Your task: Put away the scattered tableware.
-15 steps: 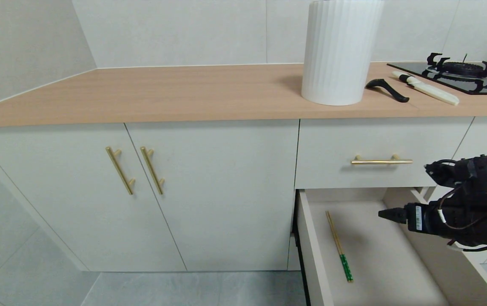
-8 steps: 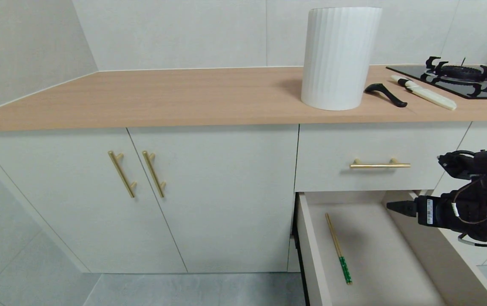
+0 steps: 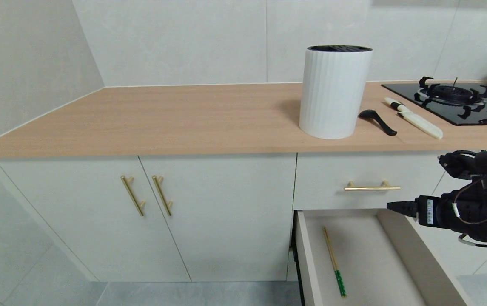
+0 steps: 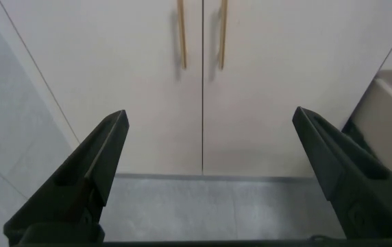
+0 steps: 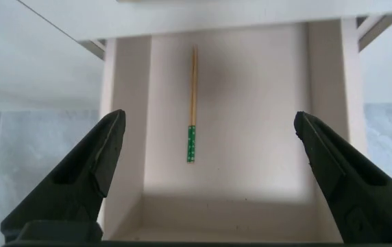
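A pair of wooden chopsticks with green ends lies in the open lower drawer. My right gripper hangs above the drawer's right side, open and holding nothing. From its wrist, the chopsticks lie on the drawer floor between the spread fingers of the right gripper. On the countertop, a black spoon and a white knife lie just right of a tall white ribbed holder. My left gripper is open, low in front of the cabinet doors.
A black gas hob sits at the counter's right end. A shut upper drawer with a gold handle is above the open one. Two cabinet doors with gold handles stand to the left. The left half of the wooden counter is bare.
The whole head picture has shifted downward, so the camera moved. The right gripper now stands higher above the drawer than a second ago. The chopsticks have not moved.
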